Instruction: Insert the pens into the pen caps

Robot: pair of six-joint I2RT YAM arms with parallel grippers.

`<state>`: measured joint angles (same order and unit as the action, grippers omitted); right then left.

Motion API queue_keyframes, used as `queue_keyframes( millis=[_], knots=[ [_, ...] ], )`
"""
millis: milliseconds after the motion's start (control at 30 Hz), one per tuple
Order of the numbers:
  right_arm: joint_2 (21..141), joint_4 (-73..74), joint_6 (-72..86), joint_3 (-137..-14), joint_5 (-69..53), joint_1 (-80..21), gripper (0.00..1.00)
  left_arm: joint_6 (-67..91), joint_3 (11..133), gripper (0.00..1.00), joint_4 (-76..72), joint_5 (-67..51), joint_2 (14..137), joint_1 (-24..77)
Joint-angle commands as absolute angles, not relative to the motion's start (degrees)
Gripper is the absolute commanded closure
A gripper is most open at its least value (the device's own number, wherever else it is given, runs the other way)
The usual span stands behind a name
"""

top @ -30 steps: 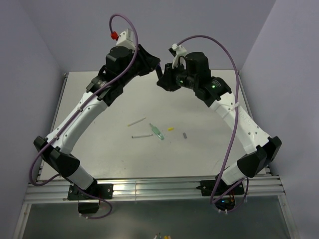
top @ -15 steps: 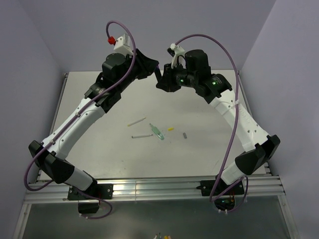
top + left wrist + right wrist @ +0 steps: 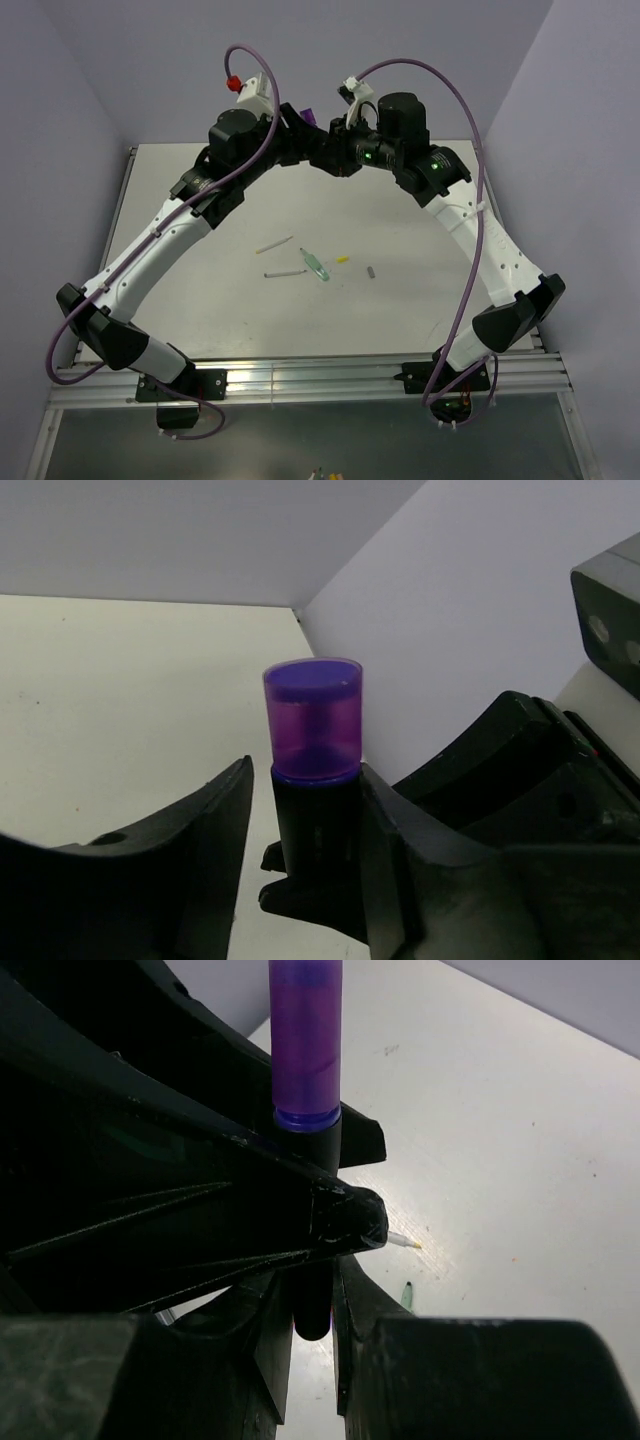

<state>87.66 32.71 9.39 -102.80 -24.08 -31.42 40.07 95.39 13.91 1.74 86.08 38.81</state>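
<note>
The black pen (image 3: pixel 312 1305) stands upright high above the table, with the purple cap (image 3: pixel 312 720) on its top end; the cap also shows in the top view (image 3: pixel 308 117). My right gripper (image 3: pixel 312 1310) is shut on the pen's lower end. My left gripper (image 3: pixel 305 780) sits round the pen just below the cap, with one finger touching it and a gap on the other side. The two grippers meet in the top view, left (image 3: pixel 303 133) and right (image 3: pixel 325 142). On the table lie the pale yellow-white pen (image 3: pixel 274 244), the grey-white pen (image 3: pixel 285 273), the green pen (image 3: pixel 315 265), the yellow cap (image 3: pixel 343 259) and the grey cap (image 3: pixel 370 271).
The white table (image 3: pixel 200 300) is walled by lilac panels at the back and sides. A metal rail (image 3: pixel 300 375) runs along its near edge by the arm bases. Purple cables (image 3: pixel 250 60) loop above both wrists.
The right gripper has risen and both have closed in on each other above the back of the table. The purple cap now shows on the pen's top between them.
</note>
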Motion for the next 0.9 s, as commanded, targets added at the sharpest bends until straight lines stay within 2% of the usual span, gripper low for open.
queue_keyframes(
  millis=[0,67,200,300,467,633,867],
  knots=[
    [86.0,26.1,8.9,-105.8,-26.3,-31.4,1.0,39.2,96.9,0.48,14.7,-1.8,84.5,39.5],
    [85.8,26.0,8.7,-105.8,-26.9,-31.4,1.0,39.2,96.8,0.43,14.6,-2.4,84.3,39.3],
    [85.5,26.0,7.9,-105.4,-28.2,-31.2,1.0,39.3,95.8,0.26,13.7,-4.8,83.0,38.8],
    [85.3,26.0,7.8,-105.1,-30.2,-30.9,1.0,39.1,94.5,0.16,13.2,-6.9,81.5,38.0],
    [84.9,25.9,8.2,-103.6,-35.9,-29.0,1.0,40.0,93.2,0.14,10.6,-8.8,78.7,34.5],
    [84.7,26.0,8.2,-102.0,-39.4,-28.2,1.0,37.9,91.9,0.14,5.8,-20.1,76.2,28.9],
    [84.2,25.8,7.5,-100.1,-50.3,-26.5,1.0,36.0,87.9,0.11,-2.7,-34.3,71.5,23.9]
  ],
)
